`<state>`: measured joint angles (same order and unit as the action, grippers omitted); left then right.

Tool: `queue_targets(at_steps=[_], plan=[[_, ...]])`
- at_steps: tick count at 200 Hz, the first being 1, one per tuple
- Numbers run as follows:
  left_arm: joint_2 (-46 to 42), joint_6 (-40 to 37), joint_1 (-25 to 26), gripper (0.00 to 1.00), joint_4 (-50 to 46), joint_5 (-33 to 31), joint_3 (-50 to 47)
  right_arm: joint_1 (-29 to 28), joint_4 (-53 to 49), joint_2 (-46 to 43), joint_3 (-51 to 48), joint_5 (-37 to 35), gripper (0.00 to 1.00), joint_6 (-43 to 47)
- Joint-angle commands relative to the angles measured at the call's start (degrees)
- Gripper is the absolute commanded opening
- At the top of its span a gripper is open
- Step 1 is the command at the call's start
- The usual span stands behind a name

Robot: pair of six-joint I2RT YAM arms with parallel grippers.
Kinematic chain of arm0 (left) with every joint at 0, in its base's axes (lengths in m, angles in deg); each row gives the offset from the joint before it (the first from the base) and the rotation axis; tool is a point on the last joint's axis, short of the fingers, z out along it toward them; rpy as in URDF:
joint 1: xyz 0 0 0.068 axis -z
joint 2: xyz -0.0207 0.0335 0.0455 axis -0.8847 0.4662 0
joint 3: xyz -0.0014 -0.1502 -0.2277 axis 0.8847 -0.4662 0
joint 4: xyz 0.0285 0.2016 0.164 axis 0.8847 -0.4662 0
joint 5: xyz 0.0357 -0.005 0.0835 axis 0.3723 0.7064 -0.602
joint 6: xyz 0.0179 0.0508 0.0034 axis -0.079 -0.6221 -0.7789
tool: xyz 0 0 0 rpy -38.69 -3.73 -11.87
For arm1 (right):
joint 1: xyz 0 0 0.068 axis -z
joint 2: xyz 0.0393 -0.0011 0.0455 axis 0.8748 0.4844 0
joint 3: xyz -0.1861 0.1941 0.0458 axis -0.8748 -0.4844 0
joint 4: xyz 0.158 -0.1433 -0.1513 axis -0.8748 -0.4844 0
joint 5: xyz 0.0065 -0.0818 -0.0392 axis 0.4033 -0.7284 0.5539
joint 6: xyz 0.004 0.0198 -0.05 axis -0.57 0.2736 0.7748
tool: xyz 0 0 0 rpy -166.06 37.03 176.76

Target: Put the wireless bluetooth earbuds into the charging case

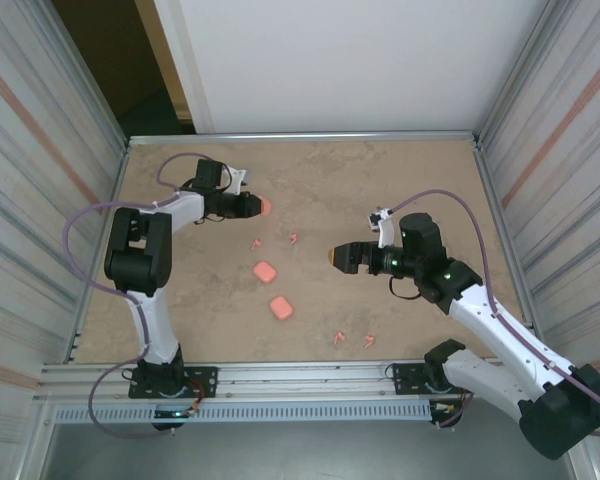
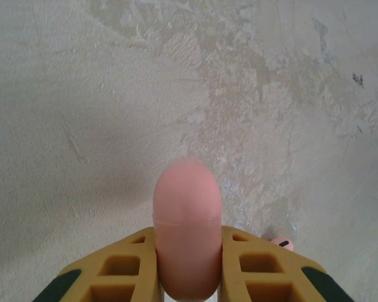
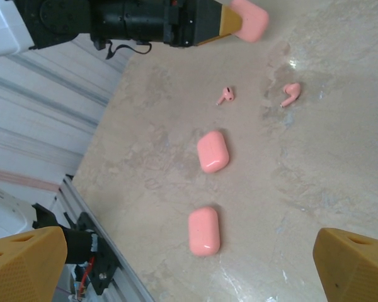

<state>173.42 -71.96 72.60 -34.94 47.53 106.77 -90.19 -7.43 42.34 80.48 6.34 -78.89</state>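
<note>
Top external view, starting from my own bases: just past the front rail lie the near-left earbud [image 1: 338, 338] and the near-right earbud [image 1: 368, 342], side by side but apart, too small for me to read which way their stems point. Farther in, two shut pink cases lie on the table [image 1: 400, 190], the near case [image 1: 281, 307] and the middle case [image 1: 265, 271], close together but not touching. To their right my right pincer [image 1: 332, 257] hangs with its jaws spread wide and nothing between them; in its wrist view the fingers [image 3: 25, 267] are cut off by the lower corners. Beyond the cases lie the far-left earbud [image 1: 257, 243] and the far-right earbud [image 1: 293, 238], apart from each other. Farthest out, my left pincer [image 1: 252, 206] is clamped on the third case [image 1: 266, 207]; in its wrist view the case's lower end shows between the fingers, and a half-hidden earbud [image 2: 282, 243] peeks out beside one of them, which one I cannot tell. From above I count four earbuds and three cases, no earbud inside any case.
</note>
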Motion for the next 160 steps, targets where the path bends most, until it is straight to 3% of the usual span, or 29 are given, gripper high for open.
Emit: queue_targets(at_steps=[1,50,131,160], plan=[[1.7,1.1,-0.8,0.05,-2.0,3.0,3.0,0.5,-2.2,-1.1,-0.4,-1.4,0.99,0.9],[4.3,1.3,-1.0,0.26,-4.0,3.1,5.1,0.5,-3.9,-1.2,0.4,-0.8,0.99,1.2],[5.9,0.4,-1.8,0.35,-5.1,2.4,5.3,0.2,-7.4,-3.0,1.4,-1.5,0.99,1.1],[5.6,0.0,-2.3,0.38,-5.5,1.8,5.0,-1.3,-10.7,-3.2,2.5,-4.8,0.99,1.8]])
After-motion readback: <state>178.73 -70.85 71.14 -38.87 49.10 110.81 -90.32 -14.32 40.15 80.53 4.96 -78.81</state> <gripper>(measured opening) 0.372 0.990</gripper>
